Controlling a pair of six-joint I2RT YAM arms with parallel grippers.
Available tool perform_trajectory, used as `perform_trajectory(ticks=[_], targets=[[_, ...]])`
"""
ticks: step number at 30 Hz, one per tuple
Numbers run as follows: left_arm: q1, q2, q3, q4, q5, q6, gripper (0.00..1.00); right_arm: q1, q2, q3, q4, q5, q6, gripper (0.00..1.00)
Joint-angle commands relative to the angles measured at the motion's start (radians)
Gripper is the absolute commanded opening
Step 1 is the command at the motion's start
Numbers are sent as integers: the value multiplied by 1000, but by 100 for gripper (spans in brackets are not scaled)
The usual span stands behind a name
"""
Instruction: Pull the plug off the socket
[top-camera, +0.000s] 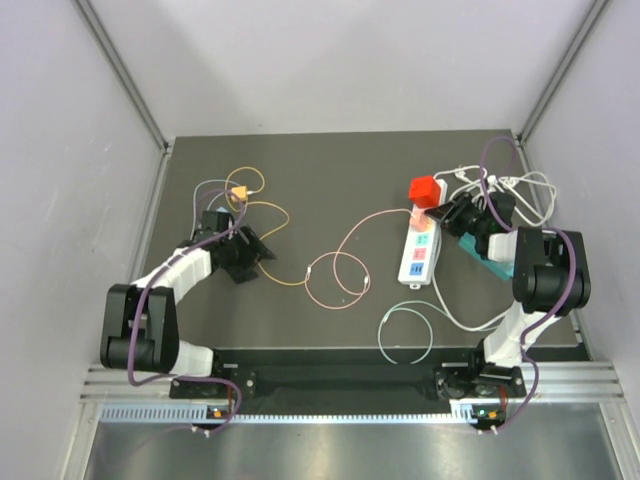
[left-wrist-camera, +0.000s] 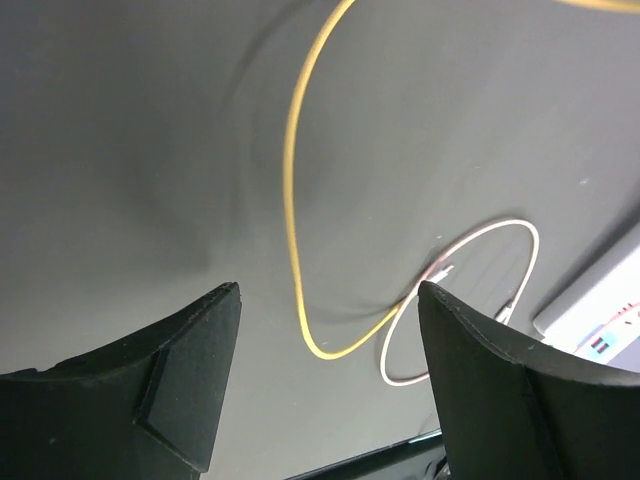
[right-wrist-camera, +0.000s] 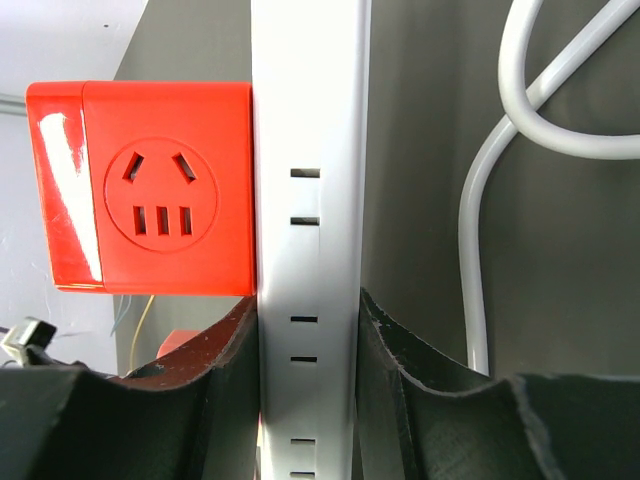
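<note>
I see the plug (top-camera: 425, 190), a red glossy cube with a round socket face on its side (right-wrist-camera: 160, 200), seated in the far end of the white power strip (top-camera: 420, 255). The strip is long and is held up off the table at the right. The fingers (right-wrist-camera: 200, 390) of the right gripper (right-wrist-camera: 308, 320) touch it on both sides, just beside the plug.

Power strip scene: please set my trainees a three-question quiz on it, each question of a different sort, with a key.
1. True or false: the red plug lies apart from the power strip.
2. The right gripper is shut on: A) the red plug; B) the power strip; C) a white cable.
3. Fill in: the cable between the fingers of the open left gripper is ___.
Key: 1 false; 2 B; 3 yellow.
</note>
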Motion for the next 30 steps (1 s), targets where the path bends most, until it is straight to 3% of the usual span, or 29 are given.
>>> perform_trajectory(ticks=[1, 6, 11, 17, 24, 30], targets=[[-23, 22, -12, 86, -48, -102, 75, -27, -42, 25, 112, -31, 15, 0], [-37, 37, -47, 150, -72, -150, 63, -30, -32, 25, 117, -37, 21, 0], [-35, 37, -87, 233, -36, -175, 28, -30, -30, 25, 120, -38, 25, 0], [-31, 0, -87, 265, -2, -169, 0, -31, -30, 25, 123, -40, 27, 0], [29, -173, 34, 141, -119, -100, 0, -34, -32, 23, 125, -41, 31, 0], [49, -241, 251, -18, -275, 104, 0, -36, -27, 22, 131, -46, 39, 0]])
